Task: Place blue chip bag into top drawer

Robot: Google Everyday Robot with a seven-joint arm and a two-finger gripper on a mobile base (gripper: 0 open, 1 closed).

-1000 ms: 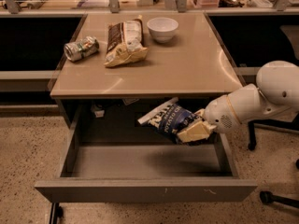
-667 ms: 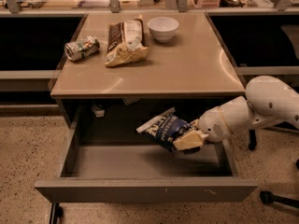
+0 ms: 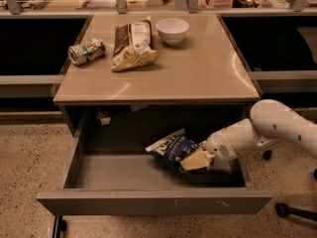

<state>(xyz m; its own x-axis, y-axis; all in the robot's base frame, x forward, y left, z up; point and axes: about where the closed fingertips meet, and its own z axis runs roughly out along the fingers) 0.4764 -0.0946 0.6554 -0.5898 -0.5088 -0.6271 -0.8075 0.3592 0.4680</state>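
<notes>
While the top drawer (image 3: 153, 202) stands pulled wide out beneath the table (image 3: 208, 73), the gripper (image 3: 193, 162) is seen in the camera view, reached down inside it at the end of the white arm (image 3: 277, 128), which is stretched in from the right. The blue chip bag (image 3: 171, 147) is pinched at its lower right edge between the cream fingers (image 3: 200, 157) and is held tilted, up and to the left of the gripper, with its white end pointed away from it. Whether the bag is touching the drawer floor cannot be told. Well above and behind the gripper, a white bowl (image 3: 172, 30) is seen on the tabletop. Left of that a brown-and-cream bag (image 3: 131, 46) is laid flat, and farther left a crushed can (image 3: 86, 51) is lying on its side. The drawer's plain front panel is found just below the gripper.
</notes>
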